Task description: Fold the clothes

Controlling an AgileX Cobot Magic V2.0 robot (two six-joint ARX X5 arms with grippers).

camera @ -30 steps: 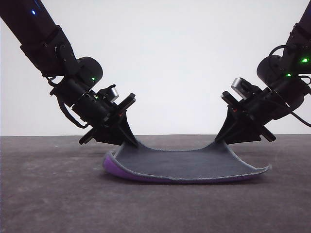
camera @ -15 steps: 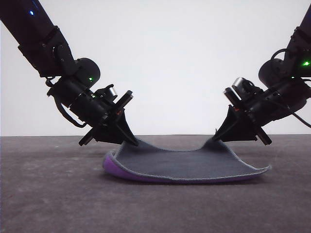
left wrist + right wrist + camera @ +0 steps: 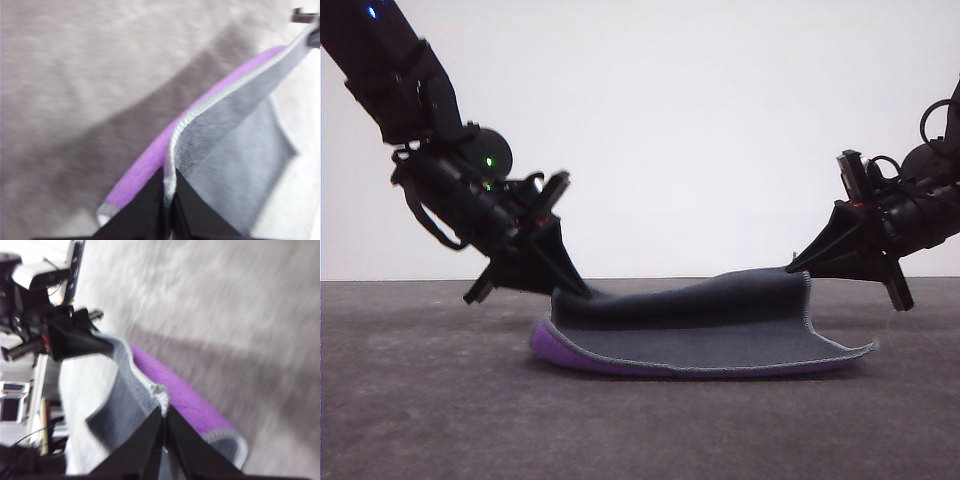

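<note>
The clothes (image 3: 710, 335) are one square cloth on the table, dark grey face up, purple underside showing along its near left edge. Its far edge is lifted and stretched between the two grippers. My left gripper (image 3: 582, 291) is shut on the far left corner, low over the table. My right gripper (image 3: 796, 268) is shut on the far right corner, held a little higher. In the left wrist view the cloth (image 3: 235, 140) rises from my pinched left gripper (image 3: 169, 192) with its light-grey border showing. The right wrist view shows the cloth (image 3: 165, 390) clamped in my right gripper (image 3: 163, 416).
The grey table (image 3: 440, 400) runs wide to both sides and in front of the cloth. A plain white wall stands behind.
Both grippers have drawn apart, pulling the lifted far edge taut. The right gripper moved right and slightly up; the left shifted left. The sag in the middle of the edge has flattened.
</note>
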